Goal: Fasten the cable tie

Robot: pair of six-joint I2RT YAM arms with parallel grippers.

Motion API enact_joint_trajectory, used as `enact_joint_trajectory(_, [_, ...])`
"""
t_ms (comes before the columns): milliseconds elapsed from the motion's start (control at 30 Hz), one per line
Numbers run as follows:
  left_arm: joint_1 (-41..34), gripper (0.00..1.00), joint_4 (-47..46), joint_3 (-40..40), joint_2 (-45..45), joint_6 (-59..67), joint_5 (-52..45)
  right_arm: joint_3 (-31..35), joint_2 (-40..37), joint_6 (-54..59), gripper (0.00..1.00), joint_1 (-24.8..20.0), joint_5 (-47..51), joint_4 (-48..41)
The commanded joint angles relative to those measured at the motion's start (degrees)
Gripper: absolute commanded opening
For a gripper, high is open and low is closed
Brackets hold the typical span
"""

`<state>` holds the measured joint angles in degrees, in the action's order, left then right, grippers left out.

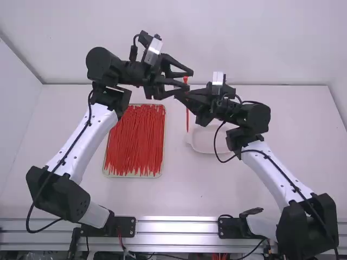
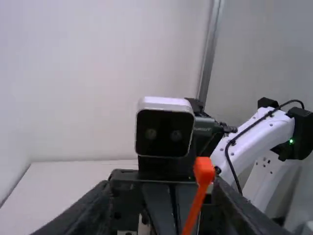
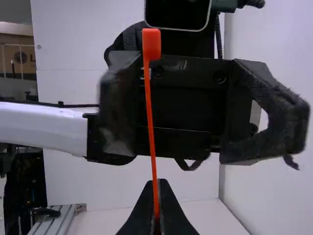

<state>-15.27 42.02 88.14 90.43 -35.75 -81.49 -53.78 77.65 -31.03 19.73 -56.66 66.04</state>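
**Cable tie held upright between two end effectors, tail not yet threaded**

The cable tie (image 3: pixel 149 122) is pinched partway along its strap by the right end effector (image 3: pixel 155 198), whose fingers are pressed together on it. The square head (image 3: pixel 151 39) is carried above that grip, and the tail (image 1: pixel 187 122) is left hanging below it, over the worktop (image 1: pixel 303 124). The tie is judged to be held upright so that both ends are free: the head is presented to the other arm, and the tail can be bent round toward it.

The left end effector (image 1: pixel 186 80) is placed directly opposite, with its fingers spread wide and nothing gripped. The head is seen between those spread fingers, nearer one than the other; whether it is touched cannot be made out. The wide spread is probably chosen so that the head can be enclosed and steadied.

Below and behind the left end effector, a tray (image 1: pixel 164 142) of spare ties (image 1: pixel 135 138) is laid on the worktop. A white dish (image 1: pixel 209 145) is set beneath the right end effector. The fastening is judged not yet begun, since no loop is formed.
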Motion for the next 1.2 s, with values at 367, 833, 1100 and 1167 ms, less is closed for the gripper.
enact_joint_trajectory(367, [0.07,0.08,0.46,1.49,-0.48,-0.92,2.45,-1.77,-0.72,0.42,0.00,0.26,4.26,0.63])
enact_joint_trajectory(833, [-0.24,0.02,0.37,1.49,-0.48,-1.57,4.26,-1.77,-0.72,0.37,0.17,-0.39,4.07,-0.07])
enact_joint_trajectory(1100, [1.05,0.02,-0.24,1.49,-0.48,-2.43,4.63,-1.77,-0.72,-3.65,0.98,-3.39,3.15,-0.92])
enact_joint_trajectory(1167, [0.85,0.02,-0.66,1.49,-0.48,-2.43,4.90,-1.77,-0.72,-3.26,0.98,-3.89,1.95,-0.85])
